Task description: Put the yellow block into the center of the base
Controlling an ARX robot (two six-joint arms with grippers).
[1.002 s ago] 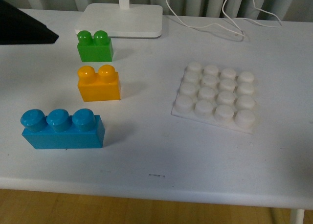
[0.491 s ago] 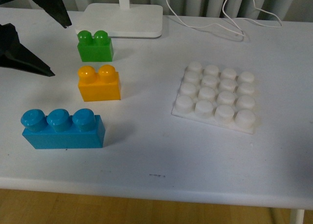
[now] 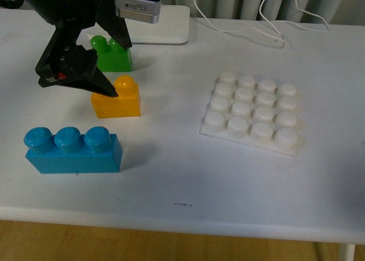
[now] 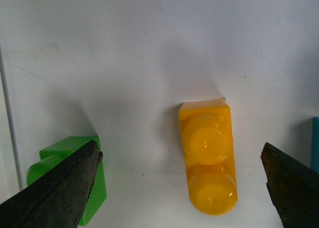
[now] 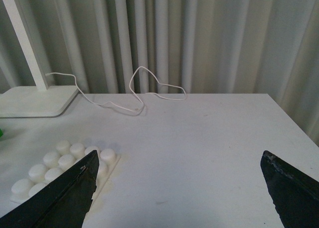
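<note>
Two grippers show, both spread wide and empty. Half a second ago the left gripper sat far left of the yellow block. Now it hangs over it, fingers flanking, not touching. A green brick stands just behind the block, a blue brick in front, and the base well to its right. The right gripper hovers to the right of the base.

Yellow block, two-stud brick, upright on white table at left, studded square white base lying flat well right.
</note>
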